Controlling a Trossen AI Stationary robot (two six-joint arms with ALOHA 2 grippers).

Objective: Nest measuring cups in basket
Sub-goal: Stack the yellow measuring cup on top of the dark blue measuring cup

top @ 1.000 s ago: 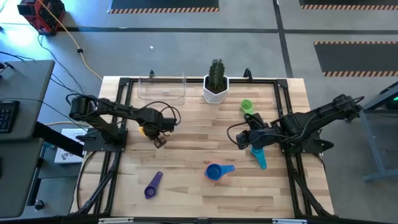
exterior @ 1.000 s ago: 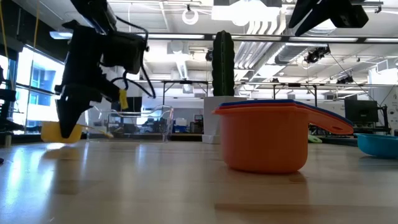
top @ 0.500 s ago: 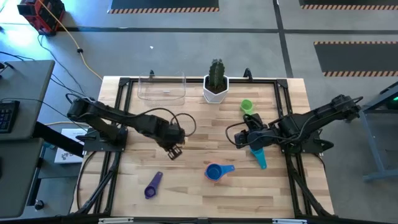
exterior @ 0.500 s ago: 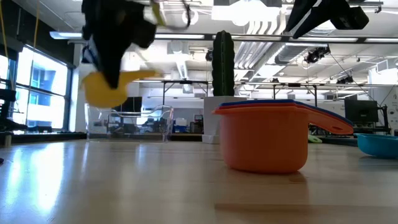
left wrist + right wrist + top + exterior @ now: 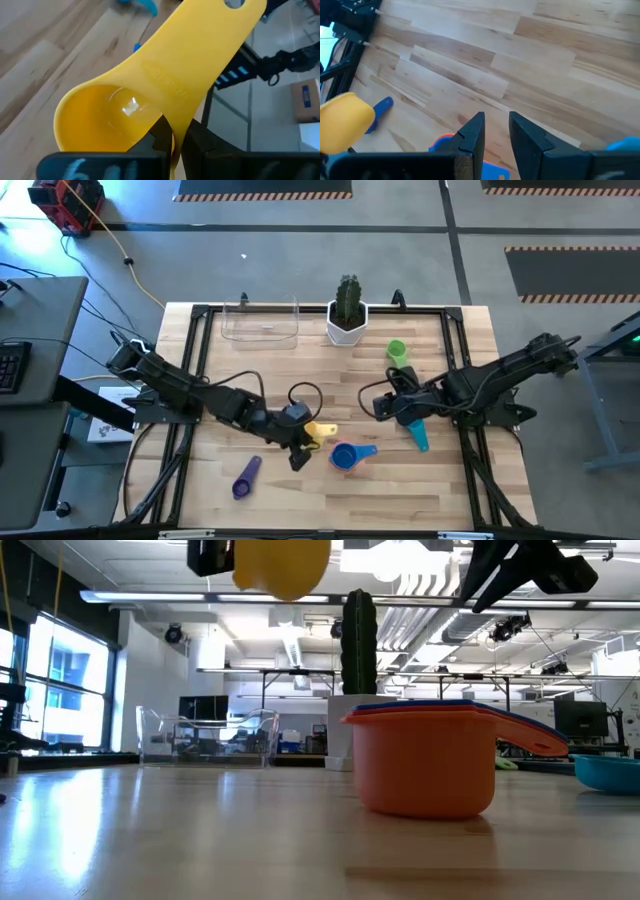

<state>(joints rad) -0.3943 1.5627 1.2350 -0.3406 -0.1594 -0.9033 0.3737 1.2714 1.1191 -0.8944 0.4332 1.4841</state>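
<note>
My left gripper (image 5: 297, 448) is shut on a yellow measuring cup (image 5: 320, 432), carried high over the table's middle; the cup shows at the low view's top (image 5: 281, 564). Just right of it a nest of cups, blue in red in orange (image 5: 430, 765), stands on its base (image 5: 345, 456). A purple cup (image 5: 246, 477), a teal cup (image 5: 416, 433) and a green cup (image 5: 397, 350) lie apart on the wood. The clear basket (image 5: 260, 321) stands at the far edge. My right gripper (image 5: 492, 125) hovers open beside the teal cup (image 5: 384, 404). My left gripper (image 5: 173, 132) pinches the yellow cup between its two fingers at the edge where the handle meets the bowl (image 5: 172, 145). The handle (image 5: 210, 45) points away from the fingers and the bowl (image 5: 107, 117) faces the wrist camera. The cup is lifted clear of the table.
A white pot with a green cactus (image 5: 347, 312) stands right of the basket at the far edge. Black frame rails (image 5: 196, 370) run along the table's sides. Bare wood lies between the basket and the cups.
My left gripper has carried the yellow cup from the table's left part toward the right and near edge, up to the nest of cups. The cup has risen from just above the wood to well above it and has turned about in the hold.
</note>
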